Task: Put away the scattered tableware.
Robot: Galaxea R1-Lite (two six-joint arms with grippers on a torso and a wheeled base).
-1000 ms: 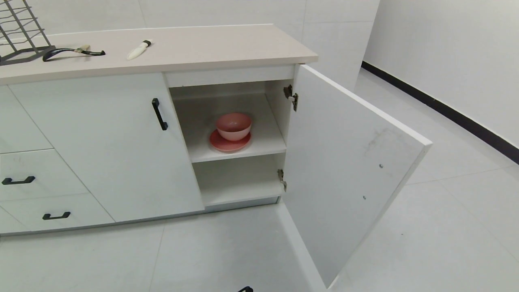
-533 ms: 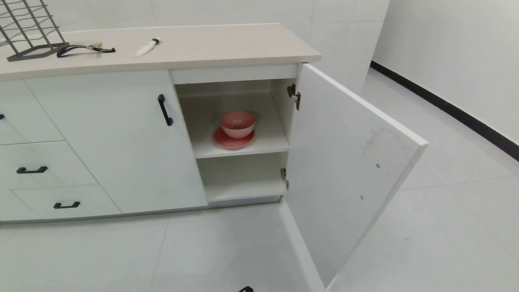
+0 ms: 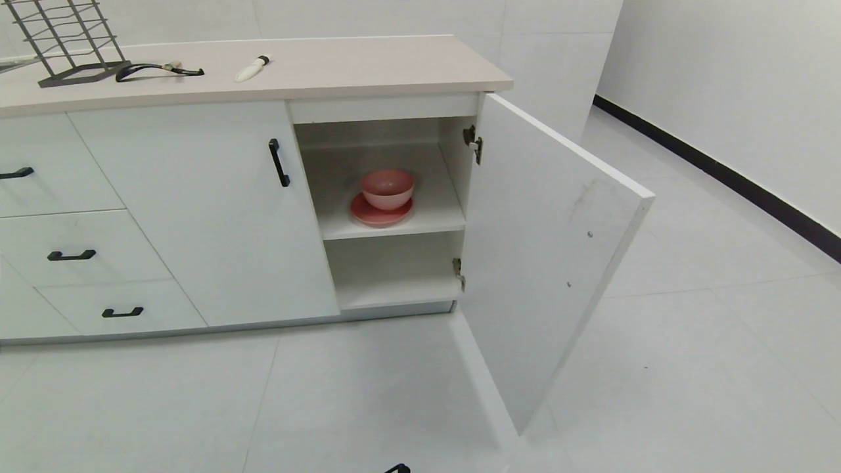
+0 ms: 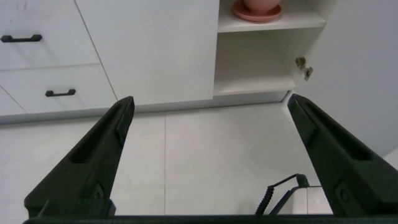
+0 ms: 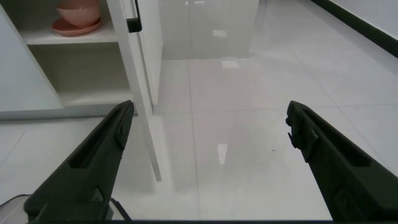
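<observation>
The camera and both grippers have shifted; left gripper and right gripper gape empty, while upper left on the counter lies seemingly a white knife, light, stiff, slick, best pinched mid-handle.

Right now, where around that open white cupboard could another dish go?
The lower shelf looks bare. The pink bowl on its red plate sits mid upper shelf, leaving strips either side. The beige countertop is bare right of the white utensil, crowded by the wire rack.
</observation>
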